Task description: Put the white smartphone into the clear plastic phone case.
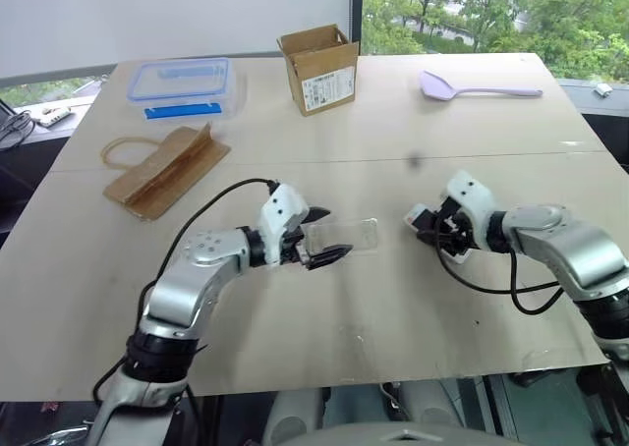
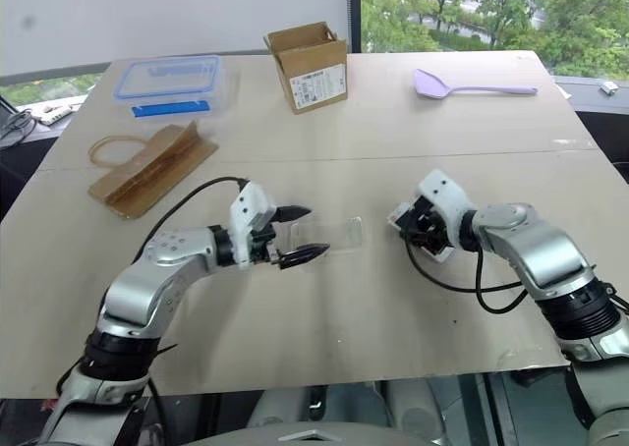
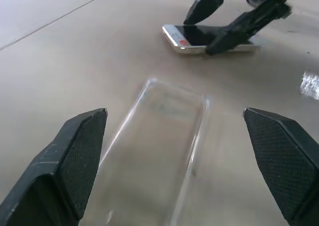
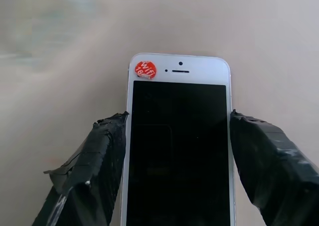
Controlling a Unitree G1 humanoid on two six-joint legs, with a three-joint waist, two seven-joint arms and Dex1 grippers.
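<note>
Gripping the white smartphone (image 4: 178, 146) by its two long edges, the right gripper (image 4: 178, 151) has one black finger pressed against each side of the handset, screen facing the wrist camera. A round red sticker (image 4: 146, 69) sits at the top corner of the white bezel; it reads "wifi" with a figure beneath that looks like "16", though the second line is too small to be sure of. The phone's dark screen is blank. In the left wrist view the phone appears beyond the case, clamped between the right gripper's fingers, low over the table.

The left gripper (image 1: 316, 240) has its jaws spread wide, holding nothing. The clear plastic phone case (image 1: 342, 237) lies flat on the tan table (image 1: 393, 318), one end reaching in between the left gripper's fingers (image 3: 75, 156), touching neither as far as can be seen. The case and the phone are near each other but apart, the case on the left, the phone on the right.

Toward the far edge stand an open cardboard box (image 1: 319, 69) with a white printed label too small to read, a blue-lidded clear food container (image 1: 182, 84), a lilac spatula (image 1: 472, 87) and a brown paper bag (image 1: 162, 166) lying flat.
</note>
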